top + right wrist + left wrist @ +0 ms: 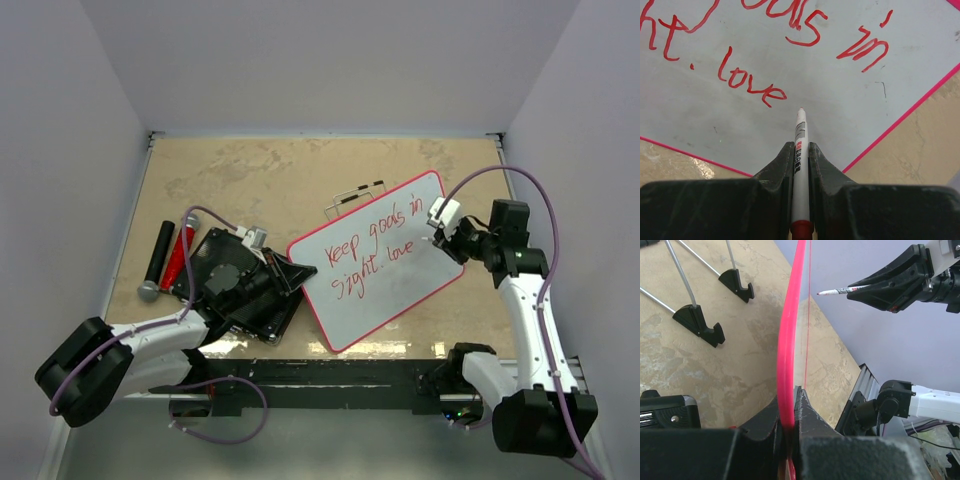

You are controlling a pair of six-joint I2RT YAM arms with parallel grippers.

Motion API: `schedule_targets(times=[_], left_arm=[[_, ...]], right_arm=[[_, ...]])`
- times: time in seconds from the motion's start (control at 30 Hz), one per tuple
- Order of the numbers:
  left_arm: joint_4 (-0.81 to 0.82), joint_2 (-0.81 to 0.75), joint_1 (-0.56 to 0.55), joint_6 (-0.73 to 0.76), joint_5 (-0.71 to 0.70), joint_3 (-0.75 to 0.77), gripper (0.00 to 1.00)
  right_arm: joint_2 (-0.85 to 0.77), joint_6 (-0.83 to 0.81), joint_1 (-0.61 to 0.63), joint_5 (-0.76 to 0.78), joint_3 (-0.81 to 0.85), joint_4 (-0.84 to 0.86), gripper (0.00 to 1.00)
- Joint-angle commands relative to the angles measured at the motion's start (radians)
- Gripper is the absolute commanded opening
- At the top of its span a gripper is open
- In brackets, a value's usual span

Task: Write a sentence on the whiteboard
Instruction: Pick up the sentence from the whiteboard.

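Left gripper (789,412) is clamping the thin red rim of the big flat white whiteboard (385,290), which is held up mid-right above the tan table (250,170). Right gripper (800,149) is squeezing a slim white red-tipped marker (800,132) beside the red handwritten sentence (368,250). The board's probably light, stiff and slick, so I'd be gripping the rim.

Your left arm (150,340), white-linked with a black wrist and a trailing purple cable, is stretching low from its near-left base toward the middle. Its black two-finger left gripper (292,272) is pinching the left edge of the red-rimmed white whiteboard (400,275), with its jaws closed tight on the rim. Your right arm (530,320) is standing folded upward at the right, with its wrist bending back toward the centre. Its black right gripper (800,150) is clamping a slim white marker (800,131), whose tip is pointing out past the fingertips.
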Motion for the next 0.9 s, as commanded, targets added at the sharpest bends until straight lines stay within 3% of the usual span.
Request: schedule_targets(times=[0.0,0.57,0.87], left_arm=[[-0.137,0.032,-0.009,0.102,0.072,-0.018,0.00],[-0.130,0.058,-0.008,0.103,0.078,-0.004,0.00],[-0.131,0.054,-0.009,0.103,0.070,-0.007,0.00]], right_arm=[[0.016,-0.017,-0.005,-0.044,-0.010,0.029,0.00],[0.045,0.031,-0.003,-0.006,-0.026,0.098,0.00],[0.080,-0.028,-0.003,0.014,-0.026,0.035,0.00]])
